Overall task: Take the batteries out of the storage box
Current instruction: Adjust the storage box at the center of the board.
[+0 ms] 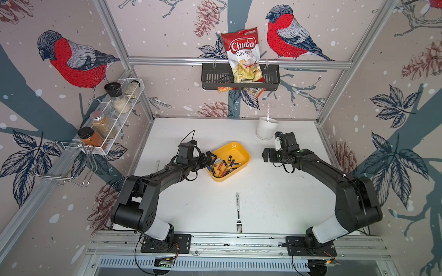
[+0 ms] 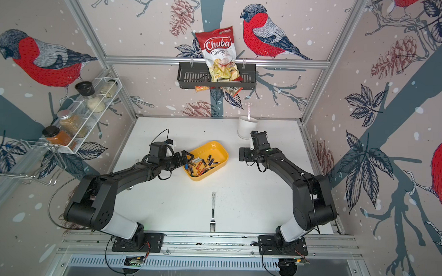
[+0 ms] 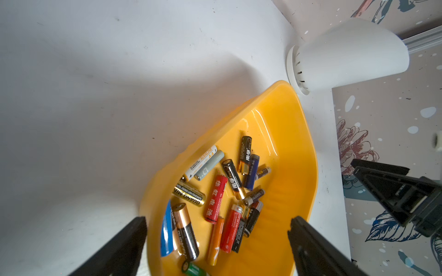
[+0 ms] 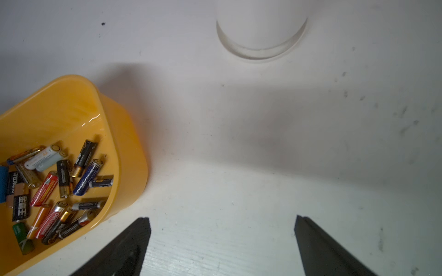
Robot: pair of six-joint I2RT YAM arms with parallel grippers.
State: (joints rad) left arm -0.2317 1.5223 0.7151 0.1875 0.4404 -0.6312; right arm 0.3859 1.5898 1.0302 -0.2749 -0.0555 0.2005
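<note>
left gripper [image 3: 217, 222], jaws apart, is hovering astride the yellow storage box [image 3: 299, 143] rim; descending is risking tipping it, scattering batteries [image 3: 215, 198].

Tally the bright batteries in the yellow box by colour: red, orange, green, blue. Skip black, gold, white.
red batteries: 2
orange battery: 1
green battery: 1
blue batteries: 2 (one dark, one bright)
Total: 6 visible in the box
</note>
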